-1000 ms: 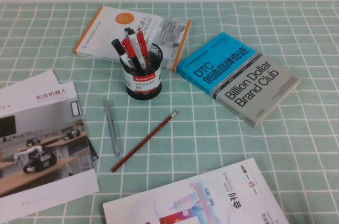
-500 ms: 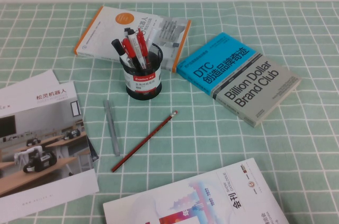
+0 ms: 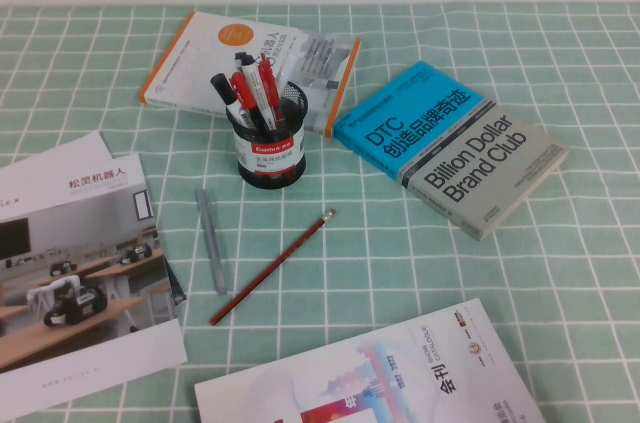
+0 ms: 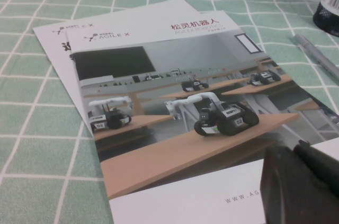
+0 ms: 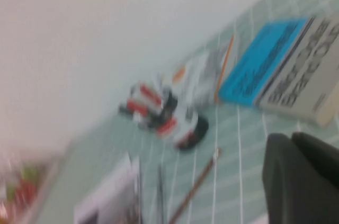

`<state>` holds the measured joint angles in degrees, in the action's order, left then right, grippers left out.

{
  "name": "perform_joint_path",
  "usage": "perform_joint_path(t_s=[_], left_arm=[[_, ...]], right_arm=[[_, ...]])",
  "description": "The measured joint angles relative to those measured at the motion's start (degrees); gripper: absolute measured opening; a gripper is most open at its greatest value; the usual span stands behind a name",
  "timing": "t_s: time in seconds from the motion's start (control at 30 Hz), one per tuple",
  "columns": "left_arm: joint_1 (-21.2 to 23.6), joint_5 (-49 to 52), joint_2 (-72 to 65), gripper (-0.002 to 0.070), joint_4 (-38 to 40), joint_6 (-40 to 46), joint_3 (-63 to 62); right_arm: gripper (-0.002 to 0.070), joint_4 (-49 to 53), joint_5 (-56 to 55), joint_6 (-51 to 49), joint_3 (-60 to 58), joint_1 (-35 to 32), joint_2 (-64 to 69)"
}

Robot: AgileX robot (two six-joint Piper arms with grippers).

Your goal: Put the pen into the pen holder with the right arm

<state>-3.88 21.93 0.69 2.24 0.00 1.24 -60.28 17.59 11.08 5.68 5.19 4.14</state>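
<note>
Nothing gripped yet; task judged to be at its very start. Grey pen (image 3: 211,240) lying flat on the green checked surface (image 3: 560,273), just below the black mesh pen holder (image 3: 271,157) and just beside the red pencil (image 3: 272,266), the two forming a narrow V without clearly touching. Pen's far end pointing to the left of the holder, its near end close to the robot brochure (image 3: 80,263), so lying free for a pinch across its barrel. Holder upright between the orange-edged book (image 3: 200,53) and the blue "Billion Dollar Brand Club" book (image 3: 450,143), already crowded with red and black pens (image 3: 250,93) leaning outward, so only a small gap probably left at the rim.

Neither arm visible from the high view. Right hand (image 5: 304,179) only a dark blur at the edge of its own wrist view, raised well away from the pen and tilted, looking across at holder, pencil and blue book; clenched shut, nothing in it. Left hand (image 4: 302,181) low over the brochure's near corner, seemingly parked; likewise clenched shut, nothing seen in it.

Next move likely a descent over the pen's middle, careful to avoid the neighbouring pencil.
</note>
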Motion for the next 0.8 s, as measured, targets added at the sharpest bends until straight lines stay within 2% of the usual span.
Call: perform_joint_path(t_s=[0.37,0.53,0.7,0.8], left_arm=[[0.0,0.0,0.0,-0.0006,0.0,0.0,0.0],[0.0,0.0,0.0,-0.0006,0.0,0.0,0.0],[0.0,0.0,0.0,-0.0006,0.0,0.0,0.0],[0.0,0.0,0.0,-0.0006,0.0,0.0,0.0]], right_arm=[[-0.0019,23.4,32.9,-1.2,30.7,0.0,34.0],[-0.0019,32.7,40.9,-4.6,41.8,0.3,47.1],[-0.0019,36.0,40.3,-8.9,49.3,7.6,58.5],[-0.0019,41.5,38.9,-15.0,53.8,16.3,65.8]])
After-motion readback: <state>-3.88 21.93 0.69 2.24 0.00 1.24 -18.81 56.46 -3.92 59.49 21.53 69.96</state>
